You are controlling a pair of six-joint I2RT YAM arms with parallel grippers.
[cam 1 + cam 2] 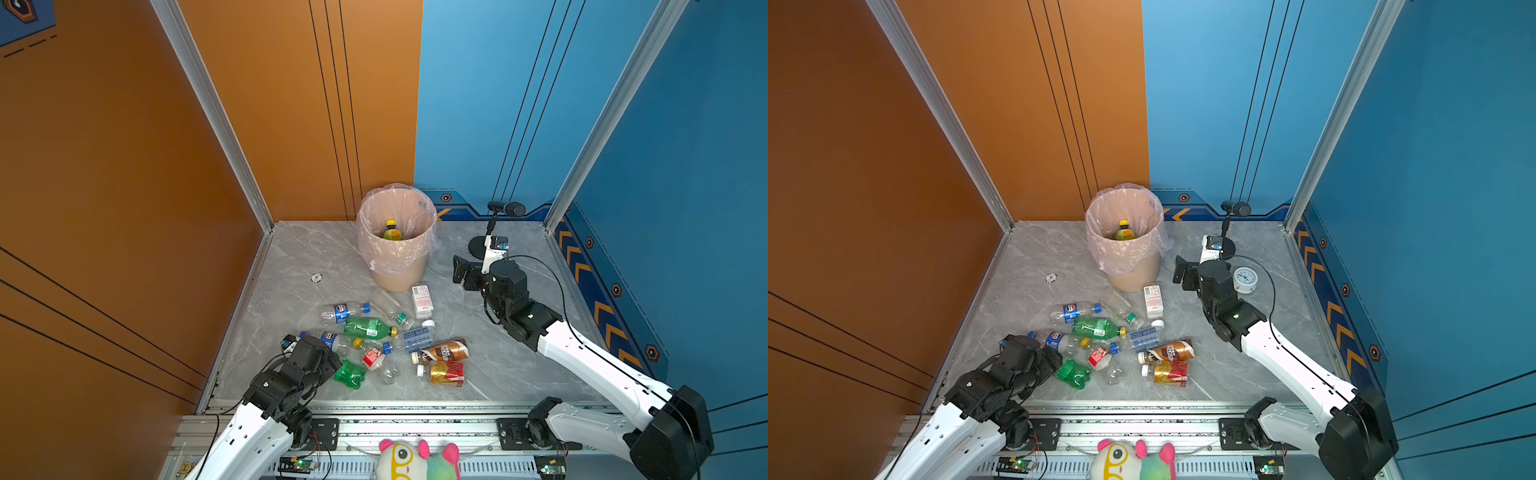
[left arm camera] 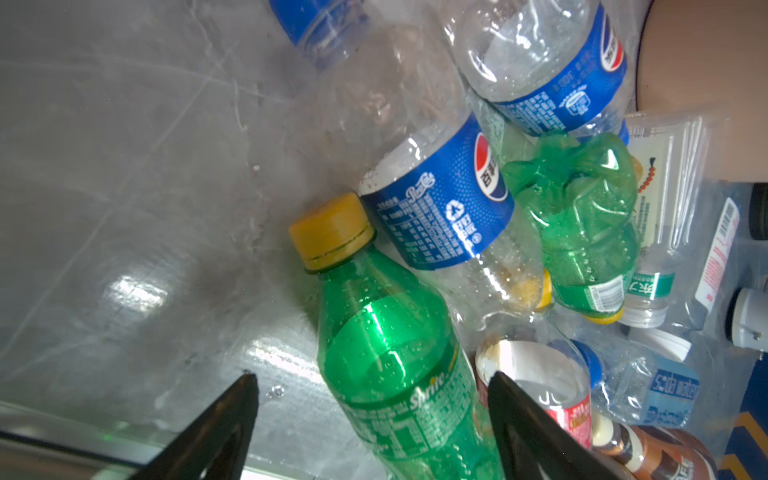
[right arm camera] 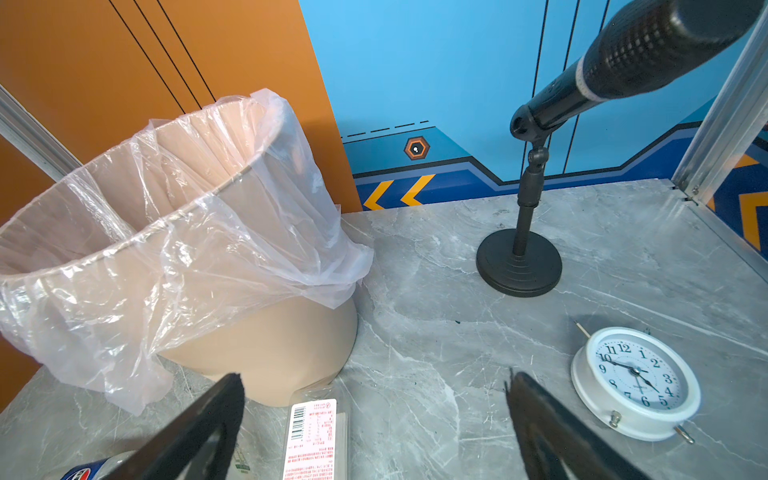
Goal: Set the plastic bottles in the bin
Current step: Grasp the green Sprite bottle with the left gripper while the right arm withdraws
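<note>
On the grey marble tabletop (image 1: 303, 257), well apart from the round beige bag-lined bin (image 1: 395, 274), the left end effector (image 2: 372, 374) stands wide astride a green yellow-capped plastic bottle (image 2: 374, 316). This looks like the grasp step; next it should close squarely. The right end effector (image 3: 374, 374) is wide, empty.

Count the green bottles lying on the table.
2. The mid-pile green bottle lies in the heap's middle. The near green bottle lies at the heap's near edge, by the open left claw. Others may be hidden beneath the left arm.
</note>
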